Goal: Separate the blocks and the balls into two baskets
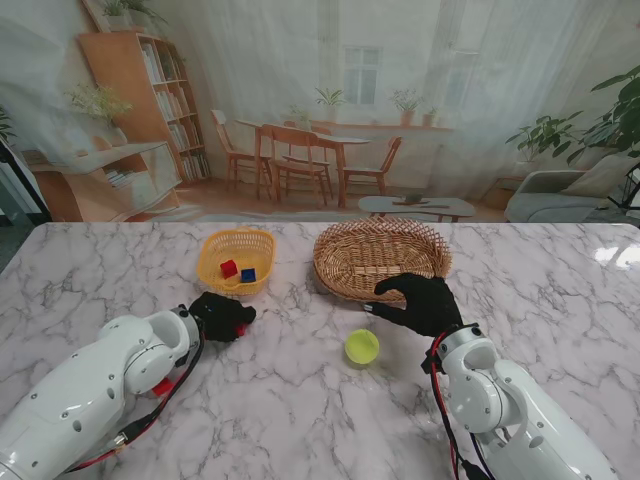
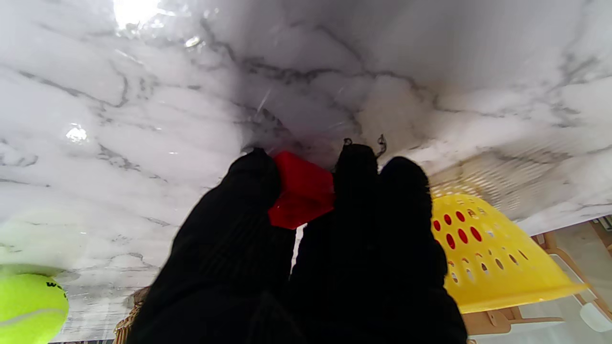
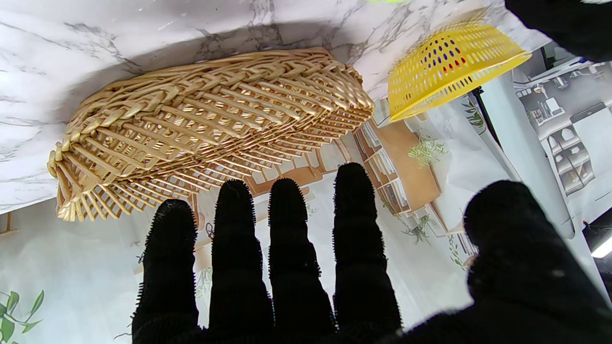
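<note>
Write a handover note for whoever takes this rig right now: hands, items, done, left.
Left hand: shut on a red block, at the table just nearer to me than the yellow plastic basket.
Right hand: open, holding nothing, by the near rim of the woven wicker basket.
Done: a second red block and a blue block lie in the yellow basket.
Left: drop the held block in the yellow basket; move the yellow-green tennis ball, on the marble table between the arms, into the wicker basket.

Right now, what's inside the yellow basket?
The yellow basket holds a red block and a blue block, seen from the stand. Its near wall hides part of the floor, so anything tucked there can't be seen.
</note>
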Available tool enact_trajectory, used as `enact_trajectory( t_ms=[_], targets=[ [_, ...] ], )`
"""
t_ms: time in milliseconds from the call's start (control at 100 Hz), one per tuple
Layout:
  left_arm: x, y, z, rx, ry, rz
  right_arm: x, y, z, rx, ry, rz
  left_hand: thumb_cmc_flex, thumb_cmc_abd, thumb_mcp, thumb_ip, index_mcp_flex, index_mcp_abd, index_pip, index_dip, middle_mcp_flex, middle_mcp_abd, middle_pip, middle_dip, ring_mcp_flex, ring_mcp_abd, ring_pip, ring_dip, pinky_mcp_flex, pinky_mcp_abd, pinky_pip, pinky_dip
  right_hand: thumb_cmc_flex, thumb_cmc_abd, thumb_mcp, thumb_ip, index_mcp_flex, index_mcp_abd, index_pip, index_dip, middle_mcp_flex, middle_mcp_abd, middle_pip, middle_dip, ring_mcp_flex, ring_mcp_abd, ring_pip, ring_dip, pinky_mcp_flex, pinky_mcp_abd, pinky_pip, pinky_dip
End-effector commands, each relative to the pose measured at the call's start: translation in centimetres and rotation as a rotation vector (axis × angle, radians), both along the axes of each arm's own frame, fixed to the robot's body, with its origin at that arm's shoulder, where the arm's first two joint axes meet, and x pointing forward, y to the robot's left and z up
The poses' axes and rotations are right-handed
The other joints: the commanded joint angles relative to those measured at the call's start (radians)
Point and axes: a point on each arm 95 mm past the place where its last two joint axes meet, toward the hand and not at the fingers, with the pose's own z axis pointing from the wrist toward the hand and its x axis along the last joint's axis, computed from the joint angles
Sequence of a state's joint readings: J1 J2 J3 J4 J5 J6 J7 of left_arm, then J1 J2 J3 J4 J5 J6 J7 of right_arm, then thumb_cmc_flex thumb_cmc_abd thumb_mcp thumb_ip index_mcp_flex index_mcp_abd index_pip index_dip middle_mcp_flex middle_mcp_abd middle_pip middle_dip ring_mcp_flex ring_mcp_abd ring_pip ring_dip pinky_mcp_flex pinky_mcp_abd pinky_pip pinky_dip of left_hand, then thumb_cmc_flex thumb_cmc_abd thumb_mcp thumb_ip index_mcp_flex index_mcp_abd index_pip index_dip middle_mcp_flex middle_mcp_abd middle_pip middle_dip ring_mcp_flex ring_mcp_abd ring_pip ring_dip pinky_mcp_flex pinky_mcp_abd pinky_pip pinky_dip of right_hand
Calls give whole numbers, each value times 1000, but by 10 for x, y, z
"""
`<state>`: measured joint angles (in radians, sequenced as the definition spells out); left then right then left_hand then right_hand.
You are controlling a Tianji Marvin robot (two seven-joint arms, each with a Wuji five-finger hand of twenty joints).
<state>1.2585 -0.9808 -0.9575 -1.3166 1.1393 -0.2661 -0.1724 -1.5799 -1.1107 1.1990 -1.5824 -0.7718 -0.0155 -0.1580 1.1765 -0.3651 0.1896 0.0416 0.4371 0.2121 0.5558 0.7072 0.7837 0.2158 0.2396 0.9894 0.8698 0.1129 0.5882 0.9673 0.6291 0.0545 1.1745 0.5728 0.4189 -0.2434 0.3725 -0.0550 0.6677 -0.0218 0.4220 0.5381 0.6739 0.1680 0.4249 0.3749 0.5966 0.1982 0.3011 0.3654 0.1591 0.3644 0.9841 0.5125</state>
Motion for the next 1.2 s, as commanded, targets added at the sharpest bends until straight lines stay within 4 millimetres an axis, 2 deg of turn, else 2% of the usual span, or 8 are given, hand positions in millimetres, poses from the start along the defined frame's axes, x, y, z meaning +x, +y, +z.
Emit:
enact_trajectory(
  t_ms=[0,300,710,970,1190],
  targets=[
    [-11,4,-17,25,53,-1,-1,-1,-2,0,4,-5,80,-3,33,9,82,-94,86,16,96,-128,55,-4,27,12,37,-23,14,-48,37,30,29,45,-14,26,12,8,6,-13,-6,0,8,5,-6,-1,-41,-8,-17,16,-11,-8],
    [-18,1,2,-6,40,-22,-1,-1,-1,0,2,-6,79,-5,37,11,90,-102,98,3,99,-128,57,-9,24,17,42,-33,14,-43,37,29,29,45,-14,26,12,9,6,-13,-6,-2,8,5,-5,-2,-40,-7,-17,15,-11,-8],
    [-23,1,49,-16,-73,-76,-2,-2,-1,3,0,-8,81,1,39,9,93,-102,100,-4,99,-123,52,-12,30,18,39,-42,13,-37,35,27,30,45,-15,26,13,10,6,-13,-6,-1,9,5,-5,-2,-41,-8,-17,15,-11,-8],
    [-12,2,82,-25,-162,-83,-2,-2,-1,2,3,-10,83,11,39,8,89,-98,94,-9,96,-120,45,-14,27,19,32,-54,12,-36,32,26,30,46,-14,26,14,10,6,-13,-6,0,8,5,-6,-3,-41,-8,-17,15,-11,-8],
    [13,3,103,-40,-212,-28,-2,-2,-2,3,3,-11,81,14,37,9,89,-103,91,-7,92,-124,43,-10,22,18,31,-59,7,-36,29,25,30,45,-15,26,13,10,6,-13,-6,0,9,5,-5,-1,-41,-8,-18,15,-11,-8]
  ],
)
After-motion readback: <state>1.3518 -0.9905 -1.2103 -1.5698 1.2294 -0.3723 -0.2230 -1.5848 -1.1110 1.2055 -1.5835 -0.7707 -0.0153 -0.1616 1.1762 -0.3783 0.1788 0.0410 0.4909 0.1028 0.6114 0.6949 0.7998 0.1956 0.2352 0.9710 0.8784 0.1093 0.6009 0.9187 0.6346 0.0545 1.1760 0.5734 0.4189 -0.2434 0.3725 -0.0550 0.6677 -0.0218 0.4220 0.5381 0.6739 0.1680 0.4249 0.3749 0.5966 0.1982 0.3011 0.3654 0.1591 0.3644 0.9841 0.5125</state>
